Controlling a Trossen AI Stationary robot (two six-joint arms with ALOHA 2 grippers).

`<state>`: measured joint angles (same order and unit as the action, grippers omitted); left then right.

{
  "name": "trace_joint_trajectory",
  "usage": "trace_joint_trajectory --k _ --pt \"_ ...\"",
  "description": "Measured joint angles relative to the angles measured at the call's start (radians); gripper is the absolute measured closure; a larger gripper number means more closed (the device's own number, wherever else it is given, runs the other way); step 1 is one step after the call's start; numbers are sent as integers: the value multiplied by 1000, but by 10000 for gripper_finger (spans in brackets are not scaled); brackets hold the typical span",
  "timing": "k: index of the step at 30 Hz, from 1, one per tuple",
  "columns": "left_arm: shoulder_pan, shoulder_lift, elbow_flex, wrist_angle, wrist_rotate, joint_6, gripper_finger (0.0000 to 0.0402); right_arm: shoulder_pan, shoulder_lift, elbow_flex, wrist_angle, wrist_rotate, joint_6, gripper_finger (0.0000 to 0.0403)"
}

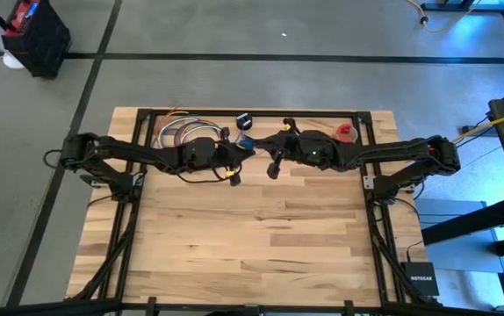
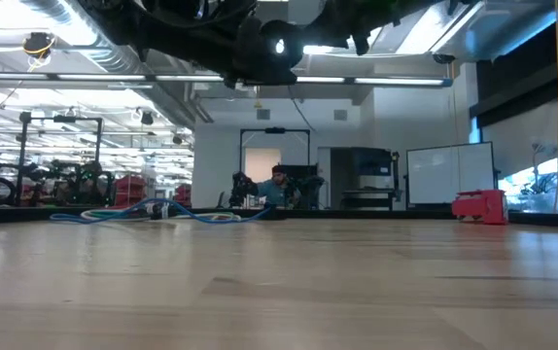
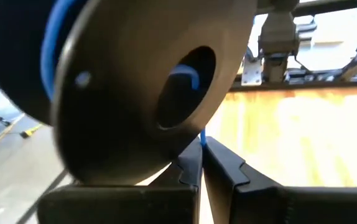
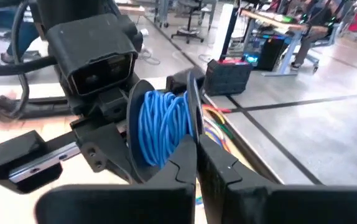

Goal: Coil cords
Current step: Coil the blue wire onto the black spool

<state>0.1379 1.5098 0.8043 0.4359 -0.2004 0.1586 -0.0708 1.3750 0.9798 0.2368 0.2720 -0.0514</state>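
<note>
A black spool wound with blue cord hangs in the air between my two grippers, above the table's far middle. My left gripper is shut on a thin blue cord end beside the spool's big dark flange. My right gripper is shut on the spool's near flange. In the high view the left gripper and the right gripper meet there. Loose coloured cords lie on the table at the far left, and they also show in the low view. A small black puck lies at the far edge. My left gripper pinches a single thin strand of blue cord between its two fingertips, just below the flange's centre hole. The strand runs up from the fingertips behind the flange's lower edge. My left gripper is clear of the table. My right gripper pinches the rim of the spool's thin black flange between its two fingers, edge-on. The fingers come level from the table's right side. The spool is lifted clear of the table, its axis roughly level.
A red tape roll lies at the far right of the table, and a red object shows there in the low view. The wooden table's near half is bare. A person sits in the room beyond the table.
</note>
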Motion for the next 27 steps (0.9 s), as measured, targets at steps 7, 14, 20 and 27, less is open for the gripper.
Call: trace_joint_trajectory --k 7,14,20,27 --pt "-2 -34 0 -119 -55 55 400 -1 -2 2 -139 -24 -2 398" --pt "-2 -97 -3 -193 -58 119 400 -1 -7 6 -206 -64 -4 398" --pt "-1 -111 -6 -179 -63 250 400 -1 -7 8 -247 -73 -5 398" --pt "-1 -111 -6 -168 -68 404 392 -1 -7 8 -282 -81 -5 398"
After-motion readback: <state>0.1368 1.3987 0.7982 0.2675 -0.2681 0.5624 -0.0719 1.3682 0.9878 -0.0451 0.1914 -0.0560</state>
